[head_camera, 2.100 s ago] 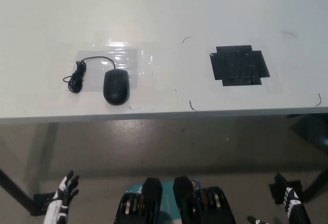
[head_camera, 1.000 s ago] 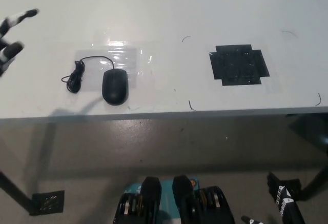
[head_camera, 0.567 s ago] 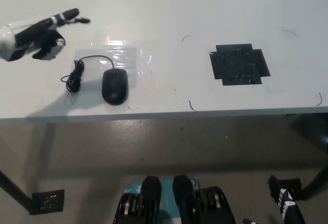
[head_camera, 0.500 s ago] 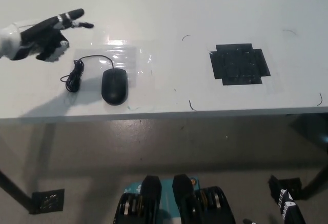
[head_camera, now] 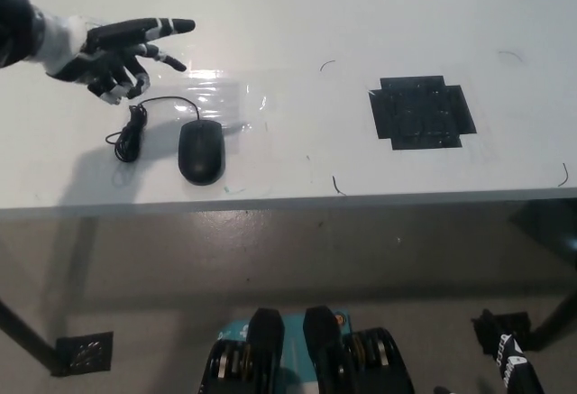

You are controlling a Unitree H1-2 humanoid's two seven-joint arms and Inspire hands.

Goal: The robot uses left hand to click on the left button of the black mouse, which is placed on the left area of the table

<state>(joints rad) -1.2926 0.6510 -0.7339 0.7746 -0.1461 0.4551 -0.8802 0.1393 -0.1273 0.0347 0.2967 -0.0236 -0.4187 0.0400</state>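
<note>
White table (head_camera: 379, 15) holds the unclicked black mouse (head_camera: 201, 151); left hand (head_camera: 104, 47), index finger pointing out and empty, hovers up-left of it.

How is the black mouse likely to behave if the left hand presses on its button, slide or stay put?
The black mouse looks low and flat-bottomed, so tipping or rolling seems unlikely. It sits on a glossy clear film, so it may slide if pushed sideways. Its thin cable lies slack and coiled, probably floppy, offering little restraint. The left hand hovers apart from it.

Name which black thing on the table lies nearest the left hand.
The mouse's coiled cable, just below the left hand; the black mouse and black tape patch lie farther right.
</note>
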